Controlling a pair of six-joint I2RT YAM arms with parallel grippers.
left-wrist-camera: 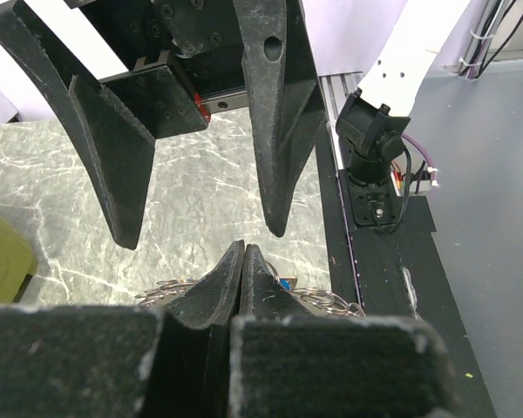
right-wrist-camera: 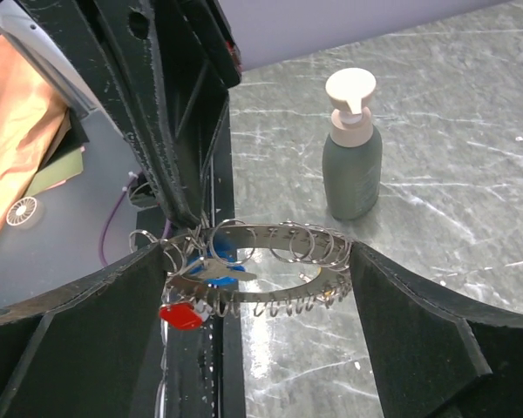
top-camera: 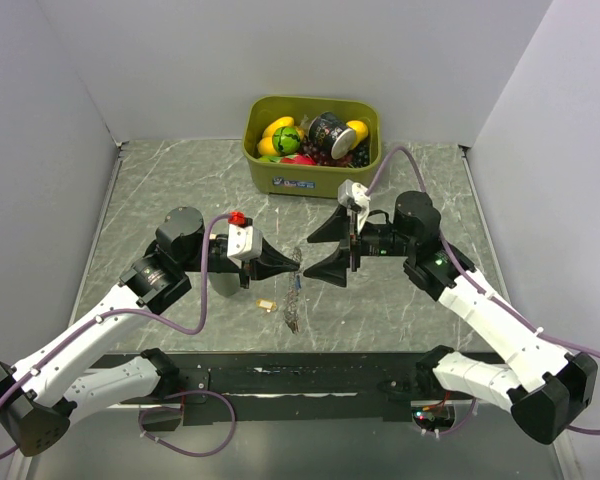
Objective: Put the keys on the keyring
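Top external view: the left pincer [top-camera: 292, 266] is clamped tight on the keyring [top-camera: 294, 300], which hangs from its tips over the middle of the worktop [top-camera: 160, 190], nearer the front edge. The right pincer [top-camera: 312, 255] faces it from the right with jaws spread wide and nothing between them. The right wrist view shows the red key [right-wrist-camera: 181, 315] and blue key [right-wrist-camera: 220, 266] hanging on the ring. The yellow key [top-camera: 267, 303] lies loose on the worktop just left of the ring. A pump bottle [right-wrist-camera: 352, 165] stands beyond, and an olive bin [top-camera: 280, 180] of toy food sits at the back edge.
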